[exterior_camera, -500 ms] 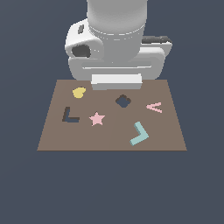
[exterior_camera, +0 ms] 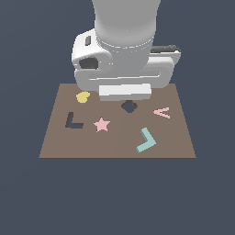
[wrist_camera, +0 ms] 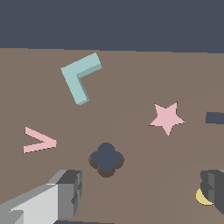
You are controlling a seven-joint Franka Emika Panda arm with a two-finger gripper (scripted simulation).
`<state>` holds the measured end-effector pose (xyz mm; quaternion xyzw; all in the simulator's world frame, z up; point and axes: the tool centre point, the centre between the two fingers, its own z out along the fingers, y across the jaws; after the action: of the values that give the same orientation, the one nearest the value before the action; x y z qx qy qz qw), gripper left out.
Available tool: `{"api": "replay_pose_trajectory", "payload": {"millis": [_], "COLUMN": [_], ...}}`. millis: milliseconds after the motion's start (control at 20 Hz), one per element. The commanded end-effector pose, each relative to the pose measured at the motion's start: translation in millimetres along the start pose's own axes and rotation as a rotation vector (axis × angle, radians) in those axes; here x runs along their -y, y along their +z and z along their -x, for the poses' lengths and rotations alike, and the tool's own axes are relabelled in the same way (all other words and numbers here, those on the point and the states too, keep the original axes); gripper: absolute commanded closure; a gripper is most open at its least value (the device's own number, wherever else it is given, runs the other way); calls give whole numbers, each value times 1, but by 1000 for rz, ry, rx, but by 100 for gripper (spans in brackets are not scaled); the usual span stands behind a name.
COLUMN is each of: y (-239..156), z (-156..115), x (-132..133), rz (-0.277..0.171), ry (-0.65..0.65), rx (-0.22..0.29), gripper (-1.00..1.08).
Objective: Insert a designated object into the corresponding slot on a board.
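Teal L-block (exterior_camera: 146,140) lies flat on the brown board (exterior_camera: 55,147), loose and untouched, down toward four o'clock from the board's middle in the exterior view. Its home, the dark L-shaped slot (exterior_camera: 73,121), is well apart from it, over at about nine o'clock, with the pink star (exterior_camera: 102,124) parked between the two. So the carry, when it comes, looks like a long run across the board past that star.

Up top, the arm's bulky body hangs over the far edge at twelve o'clock. The gripper (wrist_camera: 142,192) sits above the clover-shaped hole (exterior_camera: 129,107), and the wrist view shows both fingers (wrist_camera: 70,192) spread wide, the hole sitting in the gap between them, nothing held. That spread makes sense: open jaws are ready to drop over a thin flat piece.

The pink V-piece (exterior_camera: 162,112) rests near two o'clock, just beyond the block, and the yellow heart-like piece (exterior_camera: 82,97) sits at ten o'clock. Neither matters to the job, but the V is close enough to the approach path to watch.

By my reading the task has barely begun: the hand must first swing toward four o'clock, line its fingers across one arm of the L, and come down. The block's legs also point differently from the slot's, so a turn looks likely before insertion.
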<state>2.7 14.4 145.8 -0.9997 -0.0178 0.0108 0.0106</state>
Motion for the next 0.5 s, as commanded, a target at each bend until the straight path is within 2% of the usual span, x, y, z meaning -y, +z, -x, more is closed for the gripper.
{"api": "replay_pose_trajectory", "payload": {"millis": [0,450], "y": [7,44], "z": [-6,-46], "x": [3,21], "rz": [1,10], "ry": [-27,-187], "rx": [0,-7], "gripper": [-92,-92]}}
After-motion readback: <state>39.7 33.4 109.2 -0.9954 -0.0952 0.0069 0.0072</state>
